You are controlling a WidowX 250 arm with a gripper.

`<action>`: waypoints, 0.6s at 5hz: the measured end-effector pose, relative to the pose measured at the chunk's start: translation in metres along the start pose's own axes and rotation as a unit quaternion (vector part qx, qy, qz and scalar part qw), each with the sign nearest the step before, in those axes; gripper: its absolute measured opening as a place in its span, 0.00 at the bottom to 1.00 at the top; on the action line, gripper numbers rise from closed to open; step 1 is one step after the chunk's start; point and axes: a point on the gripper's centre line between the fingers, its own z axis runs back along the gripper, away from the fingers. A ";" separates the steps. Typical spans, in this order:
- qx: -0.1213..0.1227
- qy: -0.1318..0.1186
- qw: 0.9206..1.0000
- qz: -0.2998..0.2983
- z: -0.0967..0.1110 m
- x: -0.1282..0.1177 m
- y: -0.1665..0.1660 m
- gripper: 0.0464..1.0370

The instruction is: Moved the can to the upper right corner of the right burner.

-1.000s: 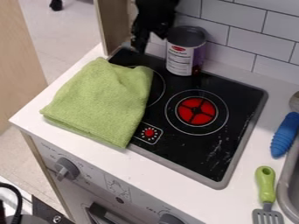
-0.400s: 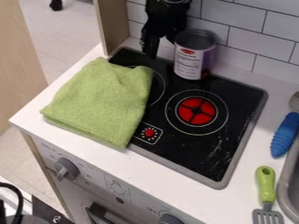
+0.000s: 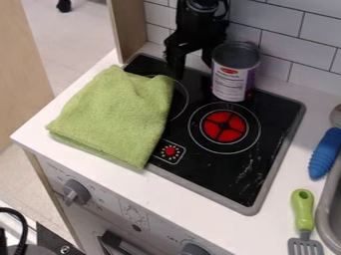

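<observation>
The black gripper (image 3: 192, 61) hangs over the back of the stove, left of the can, with its fingers apart and nothing seen between them. Its right finger is up against or just behind the can's left side; contact is hard to tell. Upright on the black cooktop (image 3: 206, 172) stands the can (image 3: 232, 82), white and purple with a grey top. The can's base is just behind the outer ring of the right burner (image 3: 224, 126), whose centre is red.
A folded green towel (image 3: 116, 117) covers the stove's left part. Tiled wall (image 3: 303, 47) rises close behind the can. On the right counter lie a blue-handled tool (image 3: 325, 153) and a green-handled spatula (image 3: 303, 209), beside a sink rim (image 3: 324, 214). A wooden panel (image 3: 128, 30) stands at back left.
The gripper has moved right and a little toward the camera. Upright throughout, the can has slid the same way, from the back edge of the cooktop to just behind the right burner.
</observation>
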 end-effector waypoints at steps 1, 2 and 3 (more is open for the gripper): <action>-0.018 -0.001 0.999 -0.038 0.008 -0.011 0.004 0.96; -0.026 -0.003 0.999 -0.044 0.010 -0.019 0.009 0.96; -0.039 0.005 0.997 -0.064 0.014 -0.031 0.011 0.96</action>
